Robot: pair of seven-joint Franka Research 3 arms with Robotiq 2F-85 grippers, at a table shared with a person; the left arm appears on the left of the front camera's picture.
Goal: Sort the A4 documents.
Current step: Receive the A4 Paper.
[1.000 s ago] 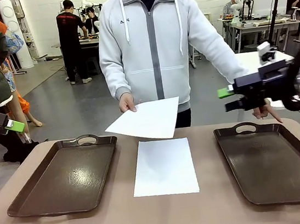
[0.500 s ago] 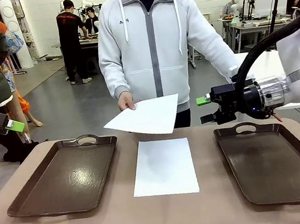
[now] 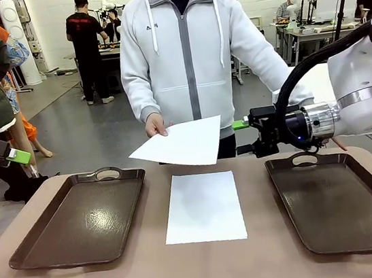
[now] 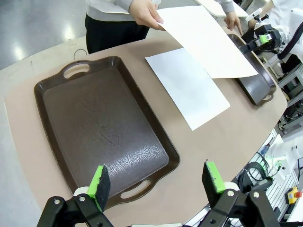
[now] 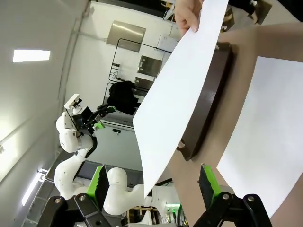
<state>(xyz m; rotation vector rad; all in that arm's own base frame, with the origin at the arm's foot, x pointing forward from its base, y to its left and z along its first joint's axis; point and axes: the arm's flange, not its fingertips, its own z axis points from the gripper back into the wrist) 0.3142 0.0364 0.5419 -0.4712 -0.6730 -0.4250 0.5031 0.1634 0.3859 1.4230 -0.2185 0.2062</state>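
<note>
A person's hand (image 3: 156,126) holds one white A4 document (image 3: 181,144) in the air over the table's far edge. A second A4 document (image 3: 204,206) lies flat on the table between the two trays. My right gripper (image 3: 243,137) hovers just right of the held sheet, jaws open and empty, pointing at its edge. In the right wrist view the held sheet (image 5: 180,99) hangs at a slant in front of the open gripper (image 5: 152,183), with the flat sheet (image 5: 265,142) beyond. My left gripper (image 4: 156,179) is open and empty, high above the left tray (image 4: 104,127).
A dark brown handled tray (image 3: 80,218) sits on the table's left and another (image 3: 341,197) on its right. The person stands at the far edge, the other hand (image 4: 233,21) resting near the right tray. The near table strip is bare.
My right arm has swung left, bringing its open gripper from above the right tray's far end to right beside the held sheet. The person raised the sheet slightly.
</note>
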